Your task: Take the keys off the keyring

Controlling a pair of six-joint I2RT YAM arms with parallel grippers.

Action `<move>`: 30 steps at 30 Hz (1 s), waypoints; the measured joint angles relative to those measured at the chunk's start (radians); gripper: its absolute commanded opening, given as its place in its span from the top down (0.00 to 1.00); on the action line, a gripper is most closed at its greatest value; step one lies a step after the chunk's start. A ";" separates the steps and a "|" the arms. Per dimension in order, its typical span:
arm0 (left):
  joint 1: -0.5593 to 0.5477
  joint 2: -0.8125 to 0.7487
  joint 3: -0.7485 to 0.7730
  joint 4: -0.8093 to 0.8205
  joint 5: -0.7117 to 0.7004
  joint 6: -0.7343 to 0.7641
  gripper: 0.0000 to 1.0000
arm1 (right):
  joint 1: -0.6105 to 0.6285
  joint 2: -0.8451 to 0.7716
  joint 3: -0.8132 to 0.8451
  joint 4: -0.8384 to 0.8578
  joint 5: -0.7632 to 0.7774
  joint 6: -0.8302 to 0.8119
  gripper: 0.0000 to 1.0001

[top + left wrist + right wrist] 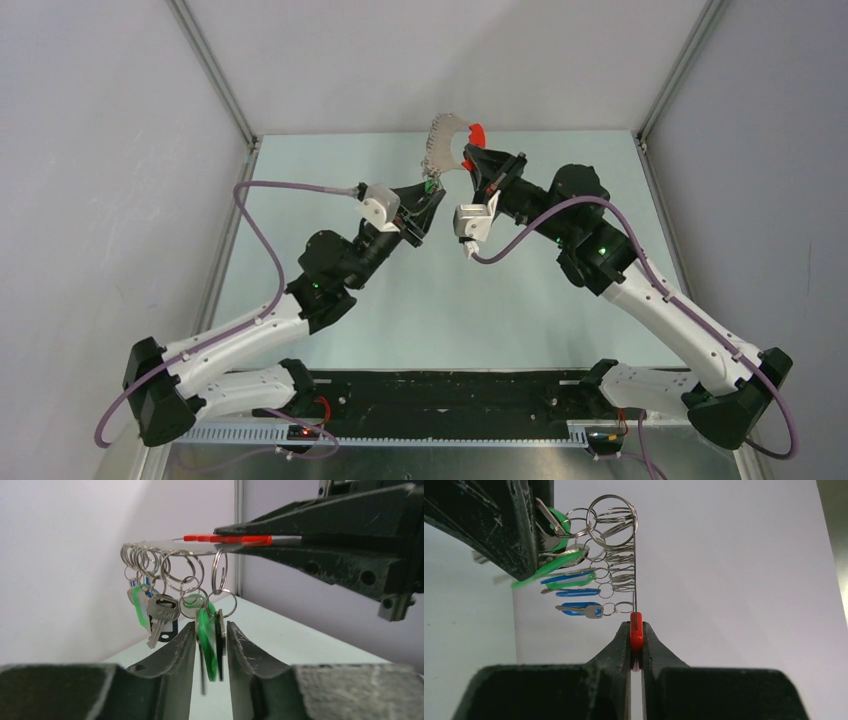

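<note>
Several small silver keys (pixel 162 611), green and blue plastic tags, hang from thin red-sectioned keyring (pixel 636 619) above far edge of table (pixel 430 310). Right gripper (pixel 636 629) clamps red section. Left gripper (pixel 210 630) jaws narrow around green tag; contact unclear.

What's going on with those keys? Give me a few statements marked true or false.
1. The right end effector pinches the red part of the keyring. True.
2. The keys lie on the table. False: they hang in the air from the keyring.
3. The left end effector straddles a green key. True.
4. The left end effector holds the keyring up. False: the right end effector does.
</note>
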 measured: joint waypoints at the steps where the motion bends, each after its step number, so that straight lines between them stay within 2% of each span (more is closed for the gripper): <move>1: 0.000 0.006 0.002 0.000 -0.003 0.002 0.76 | 0.000 -0.002 0.000 0.000 0.000 0.000 1.00; 4: 0.000 0.016 0.003 0.000 -0.016 0.002 0.97 | 0.000 -0.007 0.000 0.000 0.000 0.000 1.00; 11: 0.000 -0.014 -0.009 -0.025 -0.015 -0.017 1.00 | 0.008 -0.028 0.000 -0.054 0.021 0.045 1.00; 14: 0.000 -0.090 -0.021 -0.116 0.002 -0.052 1.00 | 0.008 -0.034 0.000 -0.108 0.038 0.111 1.00; 17: -0.001 -0.151 0.001 -0.282 0.026 -0.095 1.00 | 0.018 -0.028 -0.003 -0.174 0.046 0.179 0.98; 19: -0.001 -0.161 0.047 -0.438 0.036 -0.119 1.00 | 0.026 -0.027 -0.010 -0.209 0.048 0.236 0.89; 21: 0.000 -0.154 0.102 -0.583 0.040 -0.135 1.00 | 0.027 -0.027 -0.026 -0.237 0.046 0.310 0.74; 24: 0.001 -0.143 0.182 -0.787 0.058 -0.124 1.00 | 0.037 -0.027 -0.055 -0.281 0.027 0.430 0.69; 26: 0.001 -0.130 0.231 -0.919 0.069 -0.081 1.00 | 0.042 -0.028 -0.076 -0.319 -0.010 0.509 0.60; 27: 0.001 -0.121 0.256 -0.986 0.068 -0.050 1.00 | 0.047 -0.029 -0.089 -0.339 -0.040 0.556 0.55; 30: 0.001 -0.087 0.315 -1.141 0.039 0.064 1.00 | 0.053 -0.050 -0.137 -0.377 -0.130 0.680 0.49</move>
